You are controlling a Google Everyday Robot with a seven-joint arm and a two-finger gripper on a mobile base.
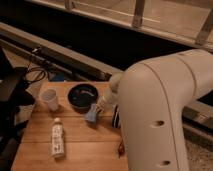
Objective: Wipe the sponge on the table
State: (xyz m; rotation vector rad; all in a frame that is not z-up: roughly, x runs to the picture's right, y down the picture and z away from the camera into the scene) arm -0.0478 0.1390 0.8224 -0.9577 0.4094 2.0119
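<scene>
1. Light brown wooden plank table (85,150), filling the near left of the scene.
2. Small flat blue-grey soft sponge (91,115), mid-table, lower edge on the wood, just near-right of the bowl.
3. White two-finger gripper (98,108), clenched on the top of the sponge, below the bulky white robot arm (165,115) at right.
4. Dark round bowl (72,98), far centre.
5. White cup (50,99), left of the bowl.
6. White plastic bottle (58,137), lying flat, near left.
7. Black block (116,118), right of the sponge, partly hidden.

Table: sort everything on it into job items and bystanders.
Job: sponge, gripped by the gripper at mid-table; table.
Lying about: dark bowl, white cup, bottle on its side, black block, small red item.
</scene>
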